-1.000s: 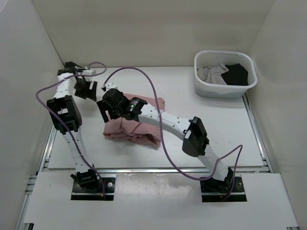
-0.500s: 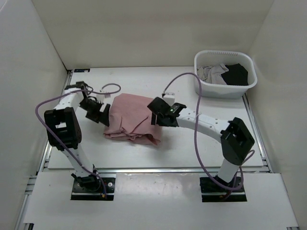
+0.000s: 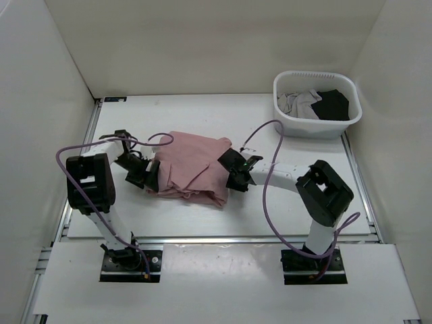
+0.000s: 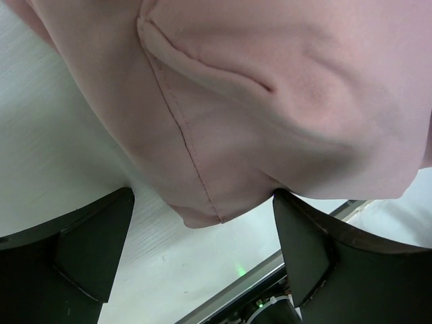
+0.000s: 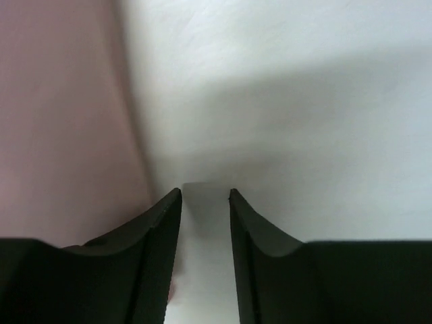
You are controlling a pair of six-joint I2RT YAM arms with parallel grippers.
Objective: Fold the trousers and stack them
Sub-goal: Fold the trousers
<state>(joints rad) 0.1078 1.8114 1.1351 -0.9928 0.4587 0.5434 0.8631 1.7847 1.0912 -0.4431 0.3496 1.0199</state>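
The dusty-pink trousers (image 3: pixel 192 169) lie as a folded bundle in the middle of the table. My left gripper (image 3: pixel 145 174) sits low at their left edge. In the left wrist view it is wide open (image 4: pixel 202 233), with a seamed fold of the trousers (image 4: pixel 223 121) just ahead of the fingers (image 4: pixel 94 250) and touching the right one. My right gripper (image 3: pixel 233 173) sits low at the bundle's right edge. In the right wrist view its jaws (image 5: pixel 204 196) stand a narrow gap apart over bare table with nothing between them, and pink fabric (image 5: pixel 61 121) lies to their left.
A white basket (image 3: pixel 317 127) at the back right holds a grey garment (image 3: pixel 297 102) and a black garment (image 3: pixel 333 103). Purple cables loop over both arms. The table's metal front rail (image 3: pixel 223 239) runs just in front of the trousers. White walls close in the sides.
My right gripper swung from above the trousers' left part across to their right edge and came down. My left gripper came from the back left to their left edge. The bundle now lies flatter.
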